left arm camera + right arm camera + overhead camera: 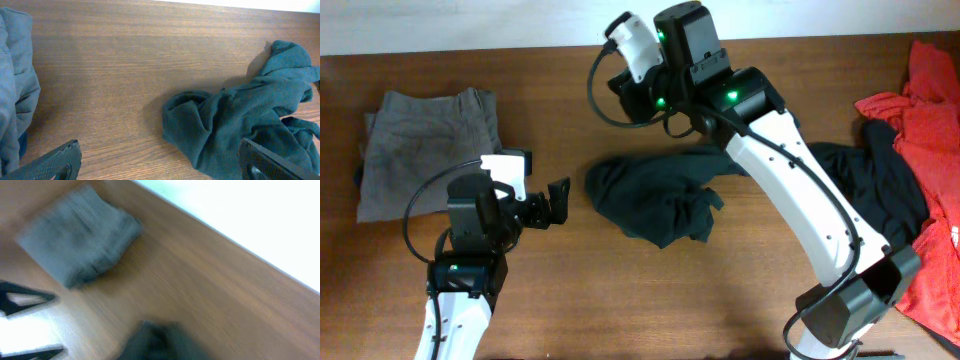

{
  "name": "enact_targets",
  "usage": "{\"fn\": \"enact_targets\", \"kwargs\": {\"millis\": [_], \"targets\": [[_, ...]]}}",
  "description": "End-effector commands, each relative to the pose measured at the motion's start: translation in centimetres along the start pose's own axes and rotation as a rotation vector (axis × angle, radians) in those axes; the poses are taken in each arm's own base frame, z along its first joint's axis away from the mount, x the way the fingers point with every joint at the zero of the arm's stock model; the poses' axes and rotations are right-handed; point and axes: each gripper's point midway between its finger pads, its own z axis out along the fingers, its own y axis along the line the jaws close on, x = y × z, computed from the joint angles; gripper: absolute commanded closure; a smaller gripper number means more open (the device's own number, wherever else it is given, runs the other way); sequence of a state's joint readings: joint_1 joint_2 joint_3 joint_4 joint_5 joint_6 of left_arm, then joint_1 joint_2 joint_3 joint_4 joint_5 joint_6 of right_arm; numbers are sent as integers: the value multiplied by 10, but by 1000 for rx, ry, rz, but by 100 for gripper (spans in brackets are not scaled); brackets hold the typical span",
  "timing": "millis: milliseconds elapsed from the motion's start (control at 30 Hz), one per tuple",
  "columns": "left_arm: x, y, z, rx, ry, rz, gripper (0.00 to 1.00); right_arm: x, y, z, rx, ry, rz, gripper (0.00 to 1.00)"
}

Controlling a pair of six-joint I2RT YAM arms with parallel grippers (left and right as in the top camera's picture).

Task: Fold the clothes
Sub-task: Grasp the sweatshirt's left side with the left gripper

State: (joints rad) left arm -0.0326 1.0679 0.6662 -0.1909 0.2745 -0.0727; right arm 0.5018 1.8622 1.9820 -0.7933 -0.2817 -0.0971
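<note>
Overhead view, and the dark crumpled garment (pixel 655 205) sits bunched in the middle of the table (pixel 620 310), nothing flat about it. Just off its left edge the left hand (pixel 560 202) hovers, fingers spread wide and empty. Over at the far side of the table, the right hand (pixel 56 325) shows up in its own blurred wrist view with fingers a little apart and nothing between them. A folded grey garment (pixel 425 150) lies at the far left, while a red garment (pixel 920 120) and a black garment (pixel 875 185) wait on the right. By my read the job now is spreading, not folding. Each hand should pinch a single layer at an outer edge, well apart from the other, then draw outward until the cloth lies flat. Grab the lump in the middle and it only bunches worse.
</note>
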Motion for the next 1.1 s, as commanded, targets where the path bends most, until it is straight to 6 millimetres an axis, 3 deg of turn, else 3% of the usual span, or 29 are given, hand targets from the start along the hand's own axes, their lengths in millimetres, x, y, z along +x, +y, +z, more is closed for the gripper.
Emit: {"fn": "enact_targets", "kwargs": {"millis": [0,100,233,367,600,833,933,1000,1067], "targets": [[-6,-7,-2,31,-3,1,1,32,-32,-9,154,128,112,61],[3,-15,-3,80,33,-9,1,80,-42,-19,215,323,154,59],[13,-30,-2,164,76,-21,1,112,-70,-39,392,445,259,59],[31,-45,10,215,152,-20,1,117,-100,-53,514,420,398,52],[82,-80,37,283,354,-89,1,126,-130,-67,528,407,512,50],[131,-110,52,304,537,-165,1,131,-141,-74,499,398,572,50],[138,-119,59,322,549,-153,1,131,-142,-74,500,398,574,49],[132,-126,67,346,509,-133,3,131,-142,-74,500,398,574,48],[119,-130,75,369,442,-116,16,131,-142,-74,500,398,574,47]]}}
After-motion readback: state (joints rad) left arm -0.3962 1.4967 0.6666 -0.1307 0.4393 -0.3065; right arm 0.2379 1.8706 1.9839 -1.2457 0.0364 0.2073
